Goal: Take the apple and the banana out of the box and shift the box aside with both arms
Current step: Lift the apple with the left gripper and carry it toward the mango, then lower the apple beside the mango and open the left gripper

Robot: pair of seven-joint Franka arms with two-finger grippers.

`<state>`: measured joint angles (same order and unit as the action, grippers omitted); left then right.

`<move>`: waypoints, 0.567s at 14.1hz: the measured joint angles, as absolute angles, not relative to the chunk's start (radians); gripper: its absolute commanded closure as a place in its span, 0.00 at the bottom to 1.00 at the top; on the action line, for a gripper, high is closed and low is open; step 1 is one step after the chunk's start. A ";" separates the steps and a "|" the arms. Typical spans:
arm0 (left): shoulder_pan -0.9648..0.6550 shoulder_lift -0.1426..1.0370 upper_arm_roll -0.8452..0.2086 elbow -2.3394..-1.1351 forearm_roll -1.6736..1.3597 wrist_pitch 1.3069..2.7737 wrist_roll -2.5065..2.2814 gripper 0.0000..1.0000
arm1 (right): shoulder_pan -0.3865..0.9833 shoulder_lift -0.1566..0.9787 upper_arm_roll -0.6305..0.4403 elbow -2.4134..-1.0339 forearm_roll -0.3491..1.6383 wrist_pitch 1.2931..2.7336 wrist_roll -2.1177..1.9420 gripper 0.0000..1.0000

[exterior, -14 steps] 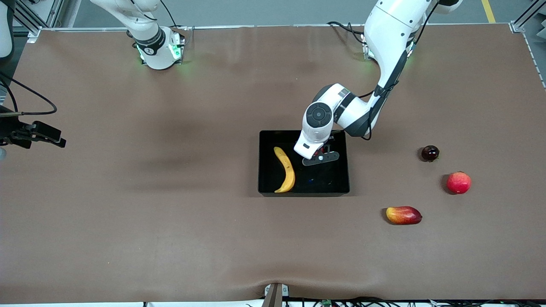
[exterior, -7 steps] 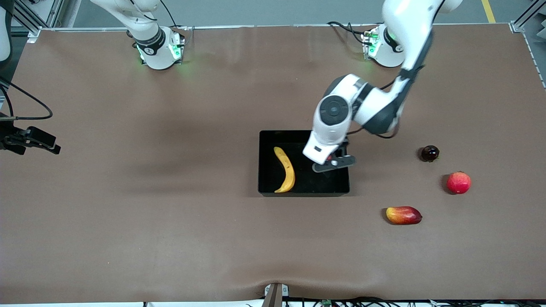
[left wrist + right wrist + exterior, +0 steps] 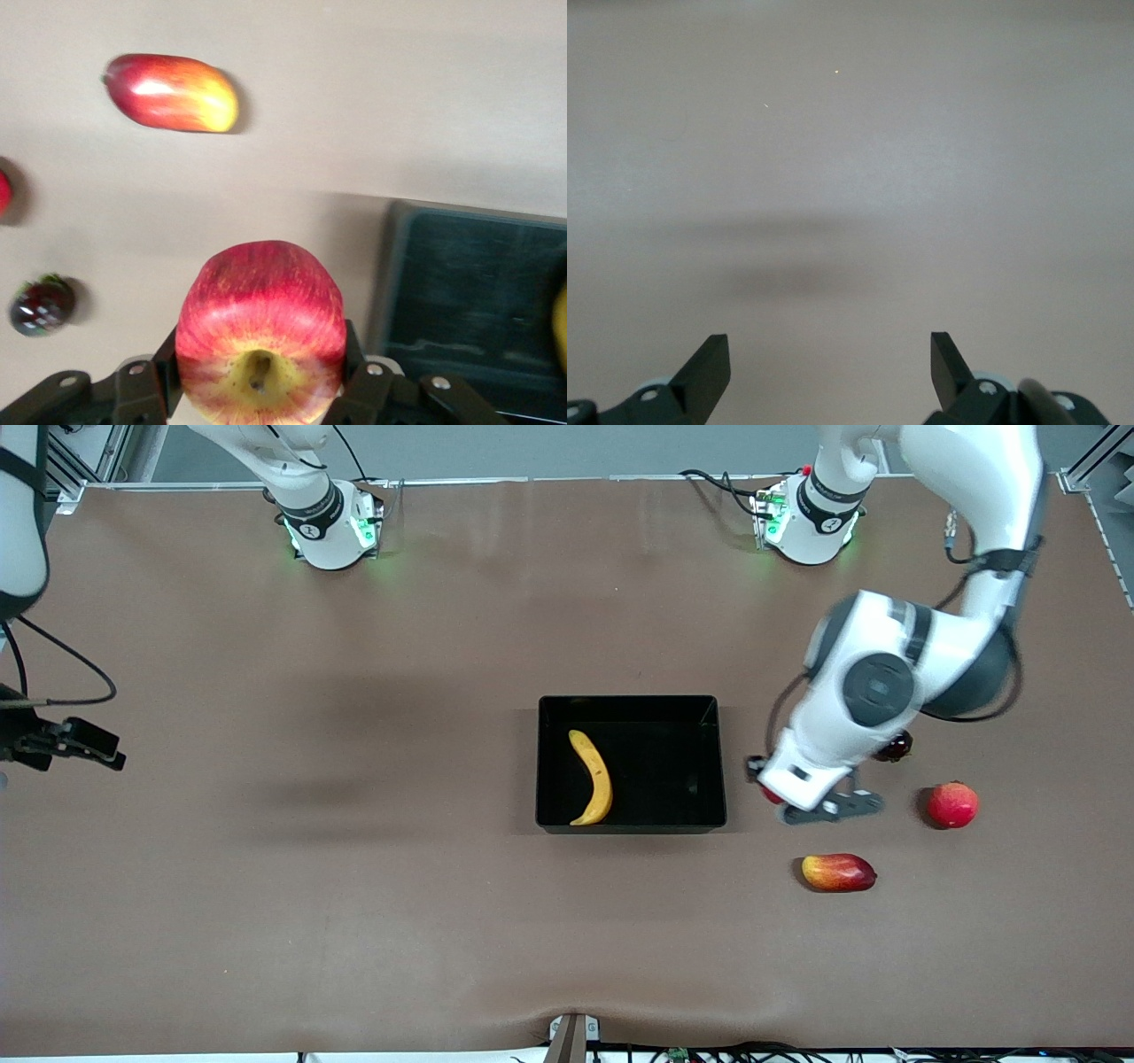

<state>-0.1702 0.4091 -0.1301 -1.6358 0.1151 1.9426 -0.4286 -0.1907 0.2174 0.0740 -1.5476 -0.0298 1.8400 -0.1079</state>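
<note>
The left gripper [image 3: 257, 403] has its fingers [image 3: 146, 390] half closed on the apple [image 3: 260, 332], gripping its lower flanks with the stem dimple facing the wrist camera. It hangs over bare table [image 3: 266, 886] just off the box [image 3: 719, 762] at the left arm's end, with the mango-like fruit [image 3: 838, 872] nearer the front camera, a pink-red round fruit [image 3: 952, 804] toward the table's end and a small dark fruit [image 3: 895, 746] partly hidden by the arm. The box sits mid-table with only the banana [image 3: 594, 778] in it, lying along the wall toward the right arm's end. The right gripper [image 3: 830, 363] waits over empty table at the right arm's end, fingers spread wide and holding nothing. The risks from here look plain: the apple is round and held low, so it could roll out of the grip on a fast descent. Released from too high, it could roll into the loose fruit nearby or back against the box wall.
</note>
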 measured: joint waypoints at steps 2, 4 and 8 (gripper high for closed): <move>-0.083 0.427 -0.129 -1.653 0.116 1.947 -0.325 1.00 | -0.194 0.233 0.073 -1.548 -0.034 1.842 -0.108 0.00; -0.004 0.452 -0.129 -1.681 0.116 1.996 -0.247 1.00 | -0.196 0.247 0.073 -1.548 -0.035 1.842 -0.108 0.00; 0.083 0.507 -0.129 -1.786 0.220 2.183 -0.194 1.00 | -0.204 0.272 0.072 -1.548 -0.035 1.841 -0.108 0.00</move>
